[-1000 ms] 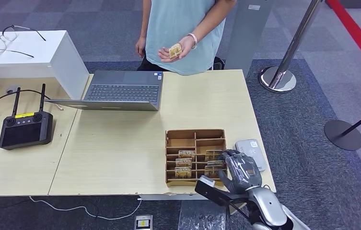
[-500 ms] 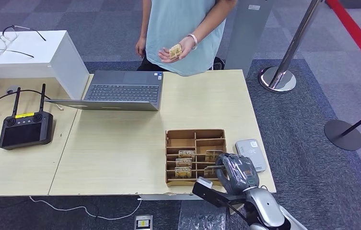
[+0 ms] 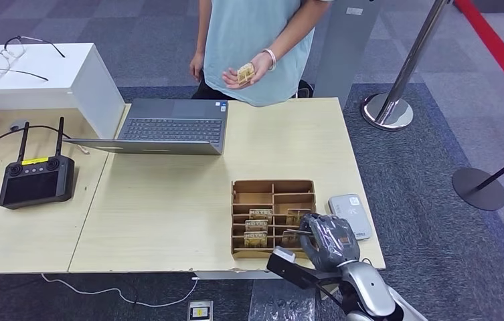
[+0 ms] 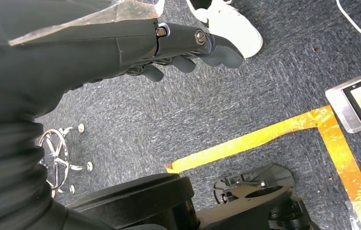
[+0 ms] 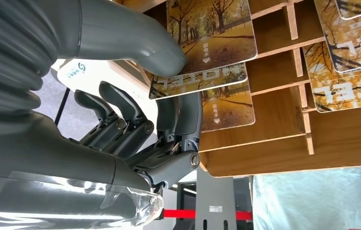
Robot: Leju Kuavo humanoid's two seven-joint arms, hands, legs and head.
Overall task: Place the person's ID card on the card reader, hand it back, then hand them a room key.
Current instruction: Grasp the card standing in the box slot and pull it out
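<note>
- Several key cards (image 3: 257, 227) stand in the desk's wooden tray (image 3: 274, 188); the right hand (image 3: 329, 237) pinches one (image 5: 202, 40) there.
- Left hand (image 4: 188, 45) hangs, fingers curled, holding nothing.
- Person (image 3: 252, 27) holds a card (image 3: 245, 72).

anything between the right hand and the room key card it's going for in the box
Nothing visible. The right hand already pinches a tree-printed hotel key card in the brown divided cardboard box; only the slot dividers flank the card.

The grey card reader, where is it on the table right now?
In the head view, the flat grey card reader lies near the table's right edge, right of the brown cardboard key-card organizer, beside the right hand.
</note>
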